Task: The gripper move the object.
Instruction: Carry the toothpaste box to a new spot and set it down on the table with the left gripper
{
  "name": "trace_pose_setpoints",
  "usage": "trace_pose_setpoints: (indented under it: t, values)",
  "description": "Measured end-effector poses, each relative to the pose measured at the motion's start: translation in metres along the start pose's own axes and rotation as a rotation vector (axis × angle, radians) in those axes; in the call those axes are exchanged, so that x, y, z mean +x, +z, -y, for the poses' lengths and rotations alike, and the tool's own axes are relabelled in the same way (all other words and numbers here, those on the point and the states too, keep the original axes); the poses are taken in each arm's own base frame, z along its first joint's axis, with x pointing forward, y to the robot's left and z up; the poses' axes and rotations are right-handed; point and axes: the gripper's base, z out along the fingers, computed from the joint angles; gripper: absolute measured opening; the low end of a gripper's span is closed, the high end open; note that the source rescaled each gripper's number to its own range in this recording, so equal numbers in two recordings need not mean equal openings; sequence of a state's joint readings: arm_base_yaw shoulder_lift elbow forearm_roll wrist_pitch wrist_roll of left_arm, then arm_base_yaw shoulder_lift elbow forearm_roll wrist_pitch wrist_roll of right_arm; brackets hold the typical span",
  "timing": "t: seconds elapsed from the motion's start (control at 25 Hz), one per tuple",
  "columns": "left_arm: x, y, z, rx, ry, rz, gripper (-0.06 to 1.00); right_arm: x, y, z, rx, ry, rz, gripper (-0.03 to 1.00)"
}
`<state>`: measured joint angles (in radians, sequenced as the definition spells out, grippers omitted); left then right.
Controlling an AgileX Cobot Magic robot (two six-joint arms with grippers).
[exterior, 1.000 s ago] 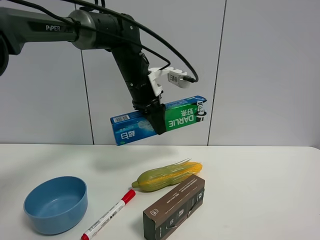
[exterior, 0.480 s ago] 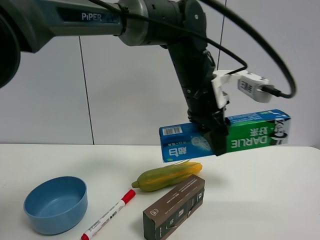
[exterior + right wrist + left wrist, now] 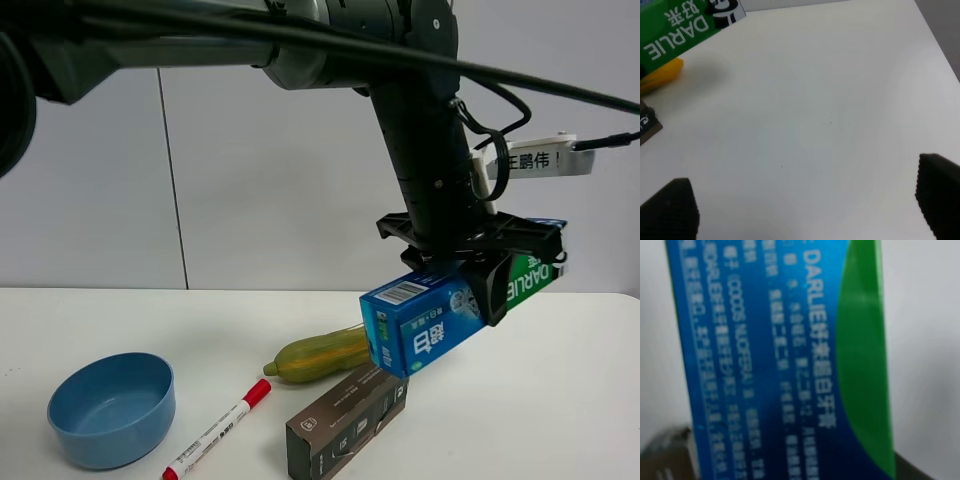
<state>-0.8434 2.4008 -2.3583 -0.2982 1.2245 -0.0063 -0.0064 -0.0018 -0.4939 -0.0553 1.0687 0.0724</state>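
My left gripper (image 3: 478, 272), a black claw on the dark arm, is shut on the blue and green Darlie toothpaste carton (image 3: 428, 325) and holds it in the air above the table, over the right end of the corn and the brown box. The carton's barcode end points toward the camera and tilts down. In the left wrist view the carton (image 3: 790, 365) fills the frame. Its green end also shows in the right wrist view (image 3: 675, 30). My right gripper (image 3: 805, 210) is open and empty over the bare white table, its fingertips (image 3: 670, 207) wide apart.
A yellow-green corn cob (image 3: 315, 355), a dark brown box (image 3: 348, 415), a red-capped marker (image 3: 218, 428) and a blue bowl (image 3: 110, 405) lie on the white table (image 3: 560, 400). A white tag (image 3: 540, 160) hangs by the left wrist.
The left arm has carried the carton to the right and lower, nearer the camera. The carton has turned so its barcode end faces forward.
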Motion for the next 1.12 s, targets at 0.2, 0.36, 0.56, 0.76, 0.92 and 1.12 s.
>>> trace_pose_setpoints:
  t: [0.2,0.36,0.56,0.76,0.92,1.12]
  values:
    - [-0.001,-0.002,-0.009,-0.011,-0.22,0.001,0.01,0.0,0.0,0.0,0.0,0.0,0.0,1.0]
    - [0.001,0.006,-0.015,-0.017,-0.295,-0.018,0.01,0.0,0.0,0.0,0.0,0.0,0.0,1.0]
    - [0.006,0.03,-0.023,-0.027,-0.327,-0.065,0.01,0.0,0.0,0.0,0.0,0.0,0.0,1.0]
    - [0.011,0.048,-0.02,-0.035,-0.33,-0.098,0.01,0.0,0.0,0.0,0.0,0.0,0.0,1.0]
    - [0.012,0.063,-0.019,-0.032,-0.346,-0.082,0.01,0.0,0.0,0.0,0.0,0.0,0.0,1.0]
    - [0.013,0.084,-0.027,-0.042,-0.366,-0.062,0.01,0.0,0.0,0.0,0.0,0.0,0.0,1.0]
